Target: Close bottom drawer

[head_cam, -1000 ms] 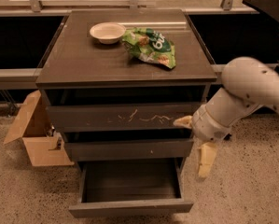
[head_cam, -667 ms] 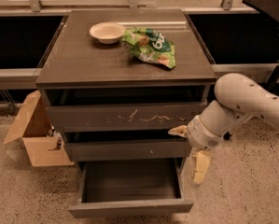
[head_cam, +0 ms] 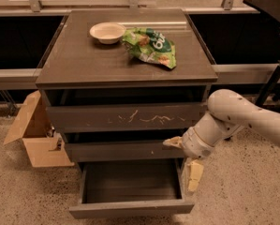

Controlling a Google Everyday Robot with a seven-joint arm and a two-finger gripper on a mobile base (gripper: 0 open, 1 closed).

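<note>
The bottom drawer [head_cam: 131, 208] is a dark grey-brown shallow box, pulled out from the cabinet base with its slim plain front toward me. Its inside looks empty. My gripper [head_cam: 183, 159] hangs at the drawer's right side, at the cabinet's right front corner, above the drawer's right wall. Its pale fingers are spread open and hold nothing. One fingertip [head_cam: 172, 142] lies against the middle drawer front [head_cam: 116, 150], the other [head_cam: 194, 176] points down beside the open drawer.
The top drawer front [head_cam: 125, 117] bears pale scratches. A white bowl [head_cam: 107, 32] and a green snack bag [head_cam: 150, 45] lie on the cabinet top. An open cardboard box [head_cam: 34, 137] stands on the floor at the left. Dark table legs [head_cam: 273, 84] stand at the right.
My arm has swung left and lower, bringing the gripper closer to the cabinet's right front corner. The drawer has not moved.
</note>
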